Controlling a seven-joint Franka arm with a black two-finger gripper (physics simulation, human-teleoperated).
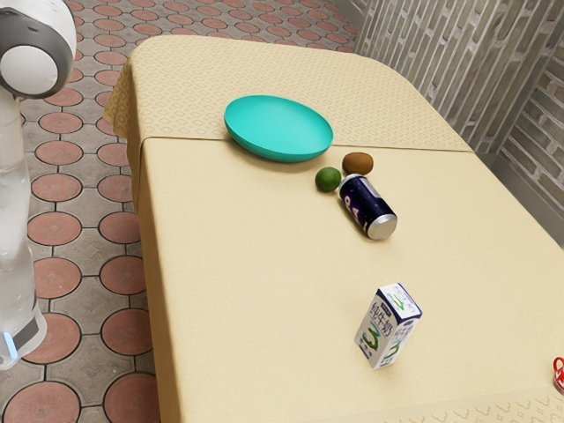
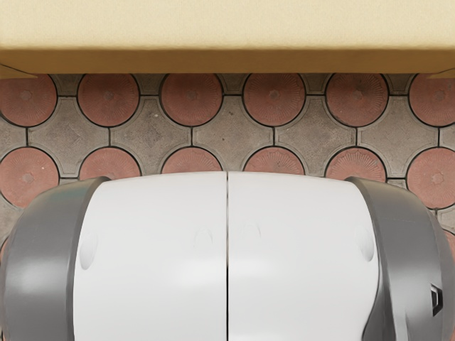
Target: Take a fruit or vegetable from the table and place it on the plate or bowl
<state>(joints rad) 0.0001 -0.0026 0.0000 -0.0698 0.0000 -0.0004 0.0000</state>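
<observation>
A teal plate (image 1: 278, 128) lies on the tan tablecloth (image 1: 264, 282) toward the far side of the table. Just in front of it, toward the exterior view's right, sit a green lime (image 1: 328, 179) and a brown kiwi (image 1: 358, 163), close together. The arm's white body (image 1: 18, 176) stands at the exterior view's left edge, off the table. In the wrist view a white and grey arm segment (image 2: 227, 259) lies under the hand, with tiled floor (image 2: 213, 121) and the table's edge (image 2: 227, 42) beyond it.
A dark blue can (image 1: 368, 207) lies on its side right beside the lime. A white milk carton (image 1: 388, 325) stands near the front. A small red thing (image 1: 559, 374) shows at the exterior view's right edge. Brick walls rise behind the table.
</observation>
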